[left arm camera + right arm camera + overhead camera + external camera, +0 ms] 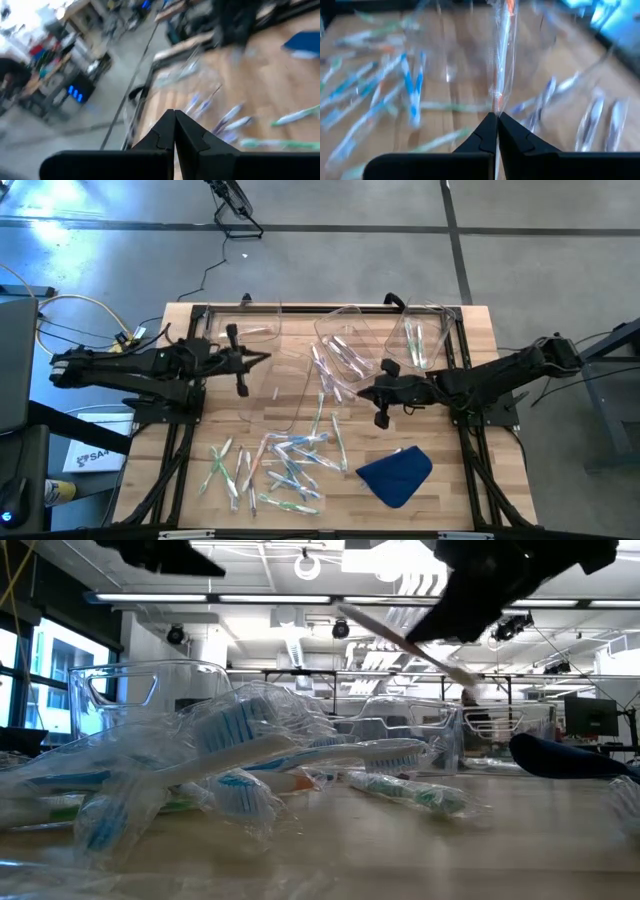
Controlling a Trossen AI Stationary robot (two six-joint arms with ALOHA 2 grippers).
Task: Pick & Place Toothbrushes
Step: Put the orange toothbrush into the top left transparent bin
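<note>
My right gripper (362,392) sits at centre frame in the high view, its fingers (487,131) pinched narrow on one wrapped toothbrush (501,55) with an orange accent; in the low view this brush hangs tilted below the arm at upper right. My left gripper (262,358) is at centre left over a clear bin (272,385), fingers (175,131) pressed together with nothing between them. I see the loose toothbrushes (285,465) scattered on the bench (450,480) across the lower centre of the high view, with a few trailing up toward the right gripper. Two more bins stand at upper centre (345,345) and upper right (420,335), each with brushes inside. A blue cloth (395,473) lies at lower right, just beside the pile.
</note>
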